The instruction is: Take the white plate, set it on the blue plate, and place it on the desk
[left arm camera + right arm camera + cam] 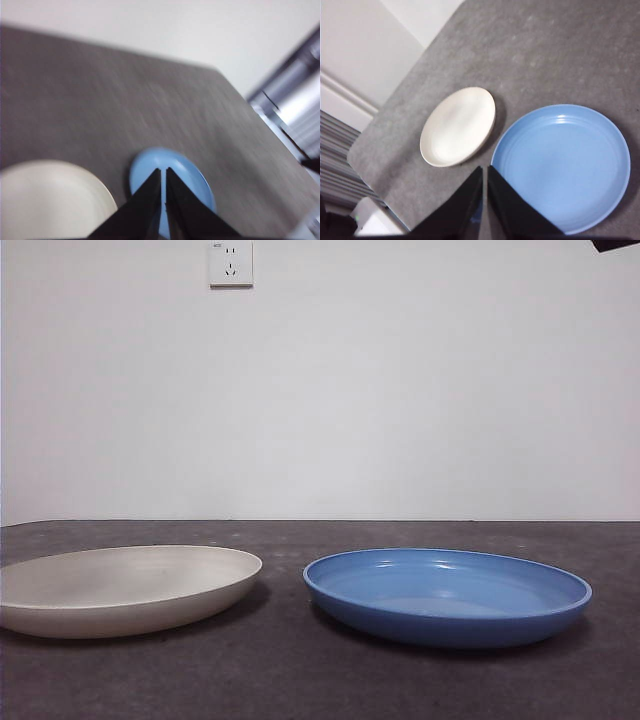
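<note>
resting side by side on the desk [320,680] — white plate [125,588], blue plate [447,595].

Two plates sit on one desk [320,680]: one white plate [120,588] and one blue plate [447,595]. One wall socket [230,263] shows on the wall behind. Two grippers are seen, the left gripper [163,172] and the right gripper [484,171].
</note>
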{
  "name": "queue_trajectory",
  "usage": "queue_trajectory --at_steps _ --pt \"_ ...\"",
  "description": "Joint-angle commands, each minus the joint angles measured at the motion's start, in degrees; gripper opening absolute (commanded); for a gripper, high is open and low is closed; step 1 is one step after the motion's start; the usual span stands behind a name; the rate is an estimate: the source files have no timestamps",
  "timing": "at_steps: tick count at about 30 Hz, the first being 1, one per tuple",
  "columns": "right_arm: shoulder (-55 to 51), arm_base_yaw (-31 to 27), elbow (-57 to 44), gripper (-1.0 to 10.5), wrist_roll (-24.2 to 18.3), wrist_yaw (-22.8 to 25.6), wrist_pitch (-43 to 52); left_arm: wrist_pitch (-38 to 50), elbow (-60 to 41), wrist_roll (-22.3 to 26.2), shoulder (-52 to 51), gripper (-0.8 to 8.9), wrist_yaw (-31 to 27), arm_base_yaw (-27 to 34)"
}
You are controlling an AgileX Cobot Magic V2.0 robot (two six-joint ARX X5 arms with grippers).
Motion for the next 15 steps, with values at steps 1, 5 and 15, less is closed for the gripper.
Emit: queue_trajectory --at_steps 1,5,15 --pt "0.6 0.2 1.7 0.1 -2.8 -0.3 -0.7 -2.6 2.1 2.6 2.3 0.17 3.8 -0.7" --pt "0.5 0.2 2.3 0.1 -4.5 -0.3 -0.8 -5.1 2.2 4.4 3.8 0.21 4.8 -1.4" --pt "0.5 0.2 2.3 5.7 -5.1 0.2 -0.8 -5.7 2.2 6.5 3.8 6.29 4.8 -1.5"
